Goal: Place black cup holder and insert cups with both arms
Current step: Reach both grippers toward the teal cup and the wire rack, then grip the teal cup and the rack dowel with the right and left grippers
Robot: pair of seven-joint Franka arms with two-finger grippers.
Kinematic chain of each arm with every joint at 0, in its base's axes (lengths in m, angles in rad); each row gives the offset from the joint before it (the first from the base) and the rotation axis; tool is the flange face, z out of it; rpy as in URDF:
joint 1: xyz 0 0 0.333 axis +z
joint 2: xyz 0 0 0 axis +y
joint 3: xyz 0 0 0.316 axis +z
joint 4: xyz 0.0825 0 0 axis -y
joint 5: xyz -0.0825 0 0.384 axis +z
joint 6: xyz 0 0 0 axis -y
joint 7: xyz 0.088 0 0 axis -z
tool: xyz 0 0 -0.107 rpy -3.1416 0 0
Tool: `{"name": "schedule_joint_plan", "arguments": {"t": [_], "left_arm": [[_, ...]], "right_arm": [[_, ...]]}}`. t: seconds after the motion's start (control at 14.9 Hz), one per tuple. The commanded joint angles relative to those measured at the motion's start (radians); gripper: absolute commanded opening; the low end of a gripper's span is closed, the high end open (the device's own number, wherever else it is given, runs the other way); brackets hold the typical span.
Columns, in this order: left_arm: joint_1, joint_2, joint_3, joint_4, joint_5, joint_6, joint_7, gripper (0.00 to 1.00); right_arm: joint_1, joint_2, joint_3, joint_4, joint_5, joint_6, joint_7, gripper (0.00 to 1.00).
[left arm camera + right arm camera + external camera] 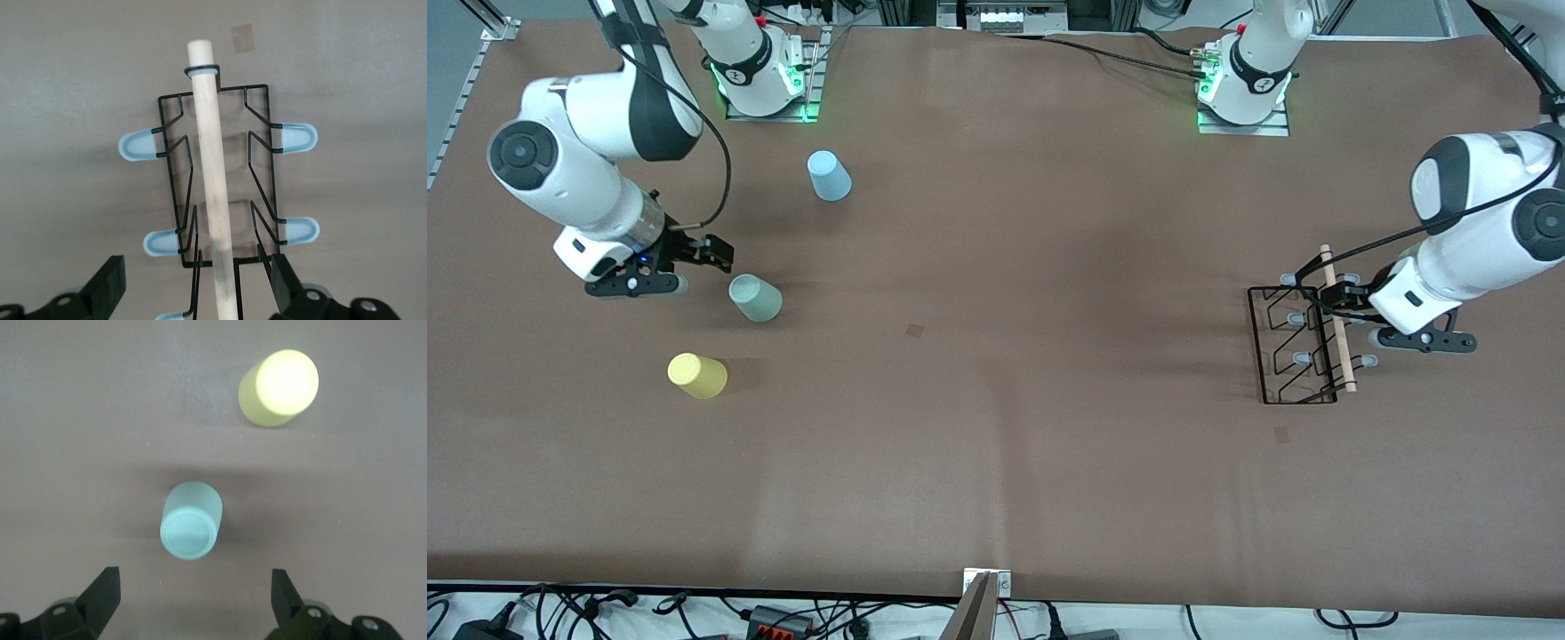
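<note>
Two white Franka arms work at the ends of a brown-covered table (996, 462). At the left arm's end, the left gripper (200, 283) hangs just over the thin black wire cup holder (1294, 342), its fingers (110, 283) spread wide on either side of the light wooden rod handle (213, 193) without touching it; the rack stands on the table, its pale grey-tipped pegs (140, 145) pointing outward. At the right arm's end, the right gripper (193, 600) hovers with fingers likewise spread, holding nothing, just beside the pale sage green tumbler (755, 298). The yellow tumbler (697, 375) sits nearer the front camera, the light blue tumbler (829, 175) farther from it; all three appear to stand mouth down (their flat bases face up in the right wrist view). The step in hand looks to be the first: seizing the rack by its handle. The next move likely calls for pinching the rod squarely, then lifting the rack level and carrying it toward the table's middle before any cup goes on a peg.
</note>
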Motion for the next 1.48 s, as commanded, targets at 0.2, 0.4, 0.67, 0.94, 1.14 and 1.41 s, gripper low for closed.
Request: {"name": "schedule_joint_plan", "arguments": {"t": [0.2, 0.4, 0.67, 0.94, 1.14, 1.41], "left_arm": [[0.006, -0.021, -0.010, -0.134, 0.015, 0.185, 0.021, 0.86], [0.000, -0.025, -0.012, -0.128, 0.015, 0.186, 0.019, 0.76], [-0.001, -0.028, -0.012, -0.129, 0.015, 0.184, 0.019, 0.76], [-0.004, -0.028, -0.012, -0.129, 0.015, 0.183, 0.018, 0.67], [-0.006, -0.025, -0.012, -0.129, 0.015, 0.177, 0.019, 0.31], [-0.004, -0.027, -0.012, -0.122, 0.015, 0.153, 0.012, 0.03]], "right_arm": [[0.007, 0.073, -0.003, 0.007, 0.009, 0.119, 0.025, 1.00], [0.010, 0.084, -0.003, 0.010, 0.009, 0.154, 0.073, 1.00], [0.012, 0.103, -0.003, 0.007, 0.038, 0.191, 0.090, 1.00], [0.016, 0.144, -0.003, 0.002, 0.088, 0.194, 0.107, 1.00], [0.029, 0.152, -0.003, -0.018, 0.088, 0.194, 0.202, 1.00], [0.033, 0.155, -0.003, -0.064, 0.088, 0.245, 0.208, 1.00]]}}
